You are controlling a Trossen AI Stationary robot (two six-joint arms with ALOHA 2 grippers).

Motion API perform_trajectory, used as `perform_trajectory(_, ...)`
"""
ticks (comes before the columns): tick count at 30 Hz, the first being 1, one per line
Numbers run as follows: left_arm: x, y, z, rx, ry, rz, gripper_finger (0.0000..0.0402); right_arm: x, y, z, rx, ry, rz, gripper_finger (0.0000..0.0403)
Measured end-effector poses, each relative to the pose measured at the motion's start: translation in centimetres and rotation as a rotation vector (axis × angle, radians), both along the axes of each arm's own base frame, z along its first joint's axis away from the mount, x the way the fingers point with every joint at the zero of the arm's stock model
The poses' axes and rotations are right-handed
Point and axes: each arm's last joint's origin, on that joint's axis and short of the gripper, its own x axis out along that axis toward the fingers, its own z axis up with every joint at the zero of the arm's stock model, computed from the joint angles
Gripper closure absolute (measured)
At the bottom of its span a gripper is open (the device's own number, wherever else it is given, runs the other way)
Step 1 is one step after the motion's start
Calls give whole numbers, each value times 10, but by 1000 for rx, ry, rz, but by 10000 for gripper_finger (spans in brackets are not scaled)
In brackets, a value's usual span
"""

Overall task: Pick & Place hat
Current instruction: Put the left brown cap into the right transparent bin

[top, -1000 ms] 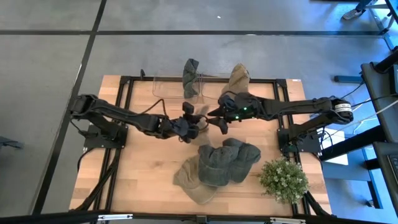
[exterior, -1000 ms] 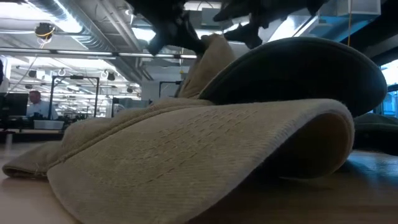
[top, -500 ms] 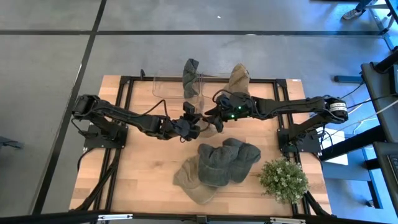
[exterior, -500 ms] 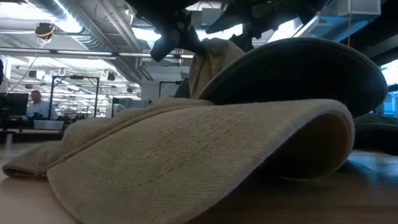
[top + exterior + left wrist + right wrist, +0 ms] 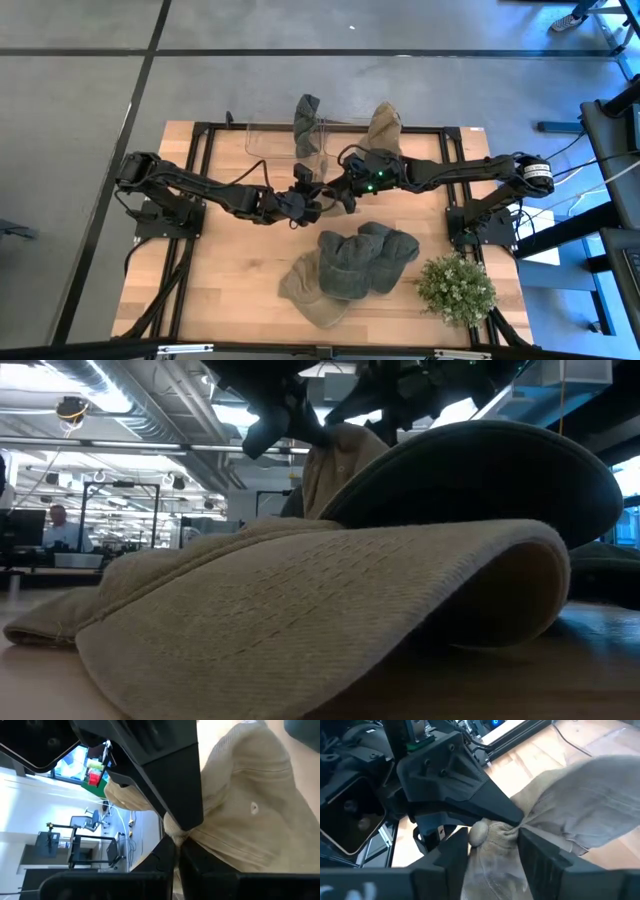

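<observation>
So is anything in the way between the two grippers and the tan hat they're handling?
Nothing visible. The left gripper is shut on the tan hat, and the right gripper pinches the same bunched fabric, both above the table behind the hat pile.

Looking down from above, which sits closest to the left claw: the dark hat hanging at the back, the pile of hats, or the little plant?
From the left gripper:
1. Dark hanging hat, at the back, closest.
2. Pile of hats, in front.
3. Plant, front right corner, farthest.
</observation>
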Motion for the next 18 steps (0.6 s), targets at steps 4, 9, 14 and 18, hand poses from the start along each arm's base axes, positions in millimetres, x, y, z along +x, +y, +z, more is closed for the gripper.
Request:
perform_trajectory(4,0,0,0,-2,-6,11,398,0,0,0,-11,3,4,278)
perform_trajectory(9,0,0,0,1,-4,16,396,0,0,0,-33,5,12,318)
perform_trajectory(14,0,0,0,-27,-25,28,382,0,0,0,-68,2,27,359)
perform_trajectory(18,-1,1,0,-26,-25,36,367,0,0,1,-91,-6,39,379)
